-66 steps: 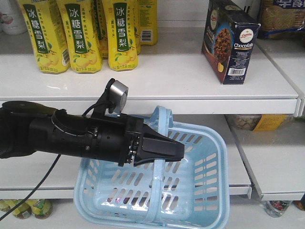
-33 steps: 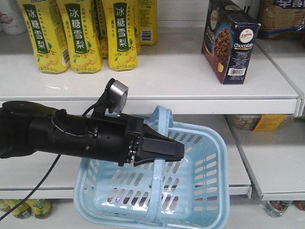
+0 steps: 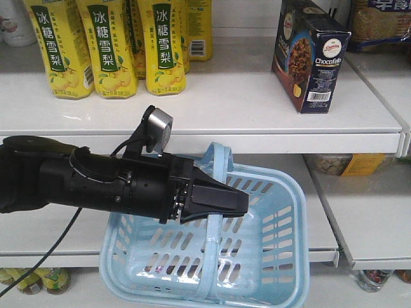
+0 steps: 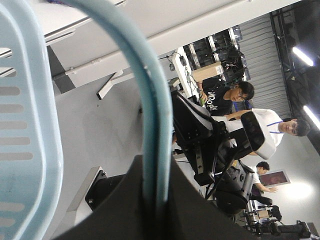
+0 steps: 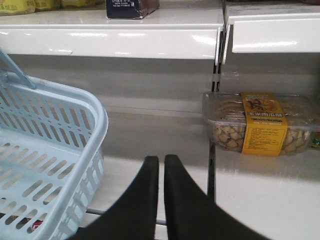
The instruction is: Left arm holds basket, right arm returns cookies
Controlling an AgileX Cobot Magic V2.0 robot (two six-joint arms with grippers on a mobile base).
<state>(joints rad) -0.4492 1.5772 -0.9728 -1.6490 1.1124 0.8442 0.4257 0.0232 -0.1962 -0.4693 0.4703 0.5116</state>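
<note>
The light blue basket (image 3: 273, 256) hangs in front of the lower shelf. My left gripper (image 3: 221, 202) is shut on its loop handle (image 3: 216, 159). In the left wrist view the handle (image 4: 145, 95) runs straight down between the closed jaws of the left gripper (image 4: 155, 187). The cookies (image 3: 309, 54), a navy box, stand upright on the upper shelf at the right, apart from both arms. The right arm is out of the front view. In its wrist view the right gripper (image 5: 161, 160) is shut on nothing, low beside the basket (image 5: 75, 122). The bottom edge of the cookies (image 5: 132, 7) shows above.
Yellow drink bottles (image 3: 109, 45) crowd the upper shelf's left. A brown biscuit bag (image 3: 382, 22) lies to the right of the cookies. The white shelf lip (image 3: 270, 140) juts out above the basket. A clear snack tub with a yellow label (image 5: 260, 122) sits on the lower shelf past the upright (image 5: 216, 65).
</note>
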